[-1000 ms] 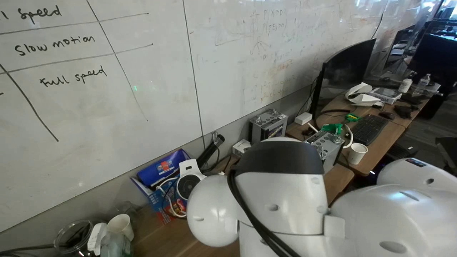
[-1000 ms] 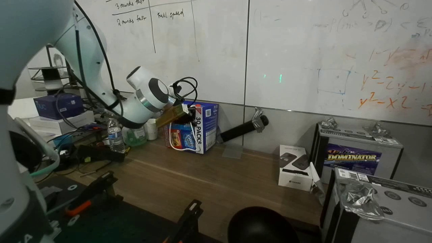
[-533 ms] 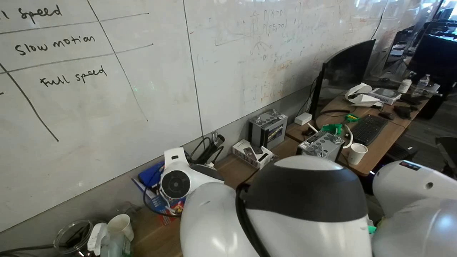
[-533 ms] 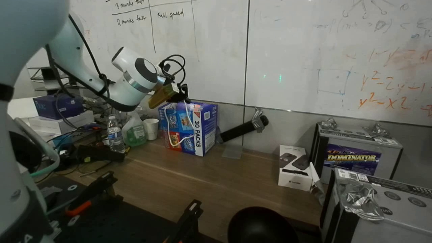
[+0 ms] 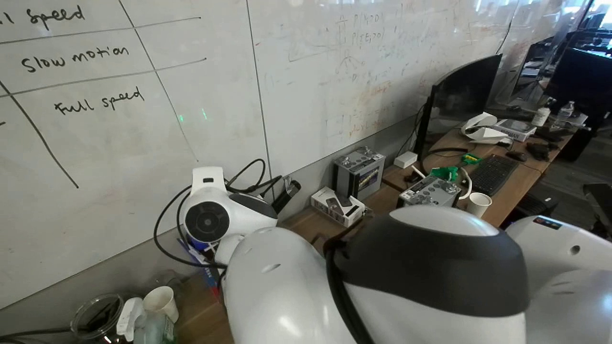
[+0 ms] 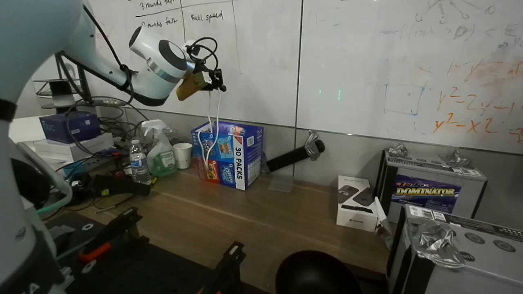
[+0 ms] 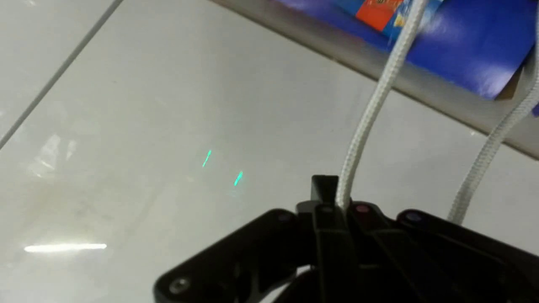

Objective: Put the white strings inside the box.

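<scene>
Okay, the claw (image 7: 343,207) is pinching the white strings (image 7: 385,80) up high, pressing together on one strand while another is passing behind it. It's hovering higher than the blue box (image 6: 229,157), and the loose loops are dangling across the front of the box's printed side; whether cord and cardboard are touching, I'm not able to tell. The box is standing on the table (image 6: 245,216), near the whiteboard (image 6: 265,61), a black tube (image 6: 288,158) slanting up just beside it. On its other side a paper cup (image 6: 182,156) is standing, then a spray bottle (image 6: 161,157), then a water bottle (image 6: 139,165). In an exterior view the arm (image 5: 296,282) is hiding most of the box.
</scene>
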